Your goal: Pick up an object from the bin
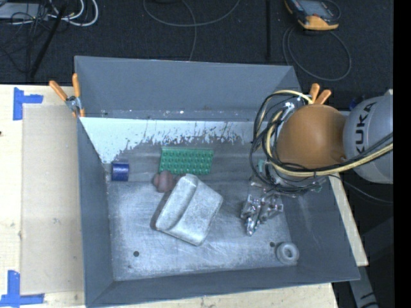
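Observation:
My gripper (252, 226) hangs low over the bin floor at the right, fingertips pointing down-left, with nothing visible between them. A small grey ring (287, 253) lies on the floor just to its lower right. To the left of the gripper rests a folded grey-white pouch-like object (188, 210), about a hand's width away.
Behind the pouch lies a green studded plate (186, 161), with a small brownish lump (163, 181) at its lower-left corner and a little blue cylinder (120, 171) further left. The arm with its orange cover and cables comes in over the right wall.

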Controlling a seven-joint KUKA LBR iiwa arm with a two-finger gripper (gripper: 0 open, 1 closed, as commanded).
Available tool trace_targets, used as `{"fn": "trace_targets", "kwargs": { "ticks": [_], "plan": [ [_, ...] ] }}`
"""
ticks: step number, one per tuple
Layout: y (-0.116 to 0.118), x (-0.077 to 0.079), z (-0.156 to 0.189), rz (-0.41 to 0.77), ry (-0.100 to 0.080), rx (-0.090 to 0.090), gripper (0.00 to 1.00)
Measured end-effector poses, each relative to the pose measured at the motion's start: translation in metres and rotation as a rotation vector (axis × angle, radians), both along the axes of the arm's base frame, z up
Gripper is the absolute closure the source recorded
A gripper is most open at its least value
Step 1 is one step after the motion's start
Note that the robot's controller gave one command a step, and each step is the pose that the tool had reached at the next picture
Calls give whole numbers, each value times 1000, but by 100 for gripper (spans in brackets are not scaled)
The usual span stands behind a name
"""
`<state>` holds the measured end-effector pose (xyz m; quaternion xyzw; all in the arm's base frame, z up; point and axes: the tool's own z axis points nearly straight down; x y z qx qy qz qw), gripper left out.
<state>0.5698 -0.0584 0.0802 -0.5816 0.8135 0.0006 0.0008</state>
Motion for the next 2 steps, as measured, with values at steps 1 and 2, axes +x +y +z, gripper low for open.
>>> {"fn": "trace_targets", "kwargs": {
  "ticks": [1, 2],
  "plan": [
    [1, 2, 65, -5, -5, -1, 100],
    [2, 3, 110, -10, -4, -1, 100]
  ]
}}
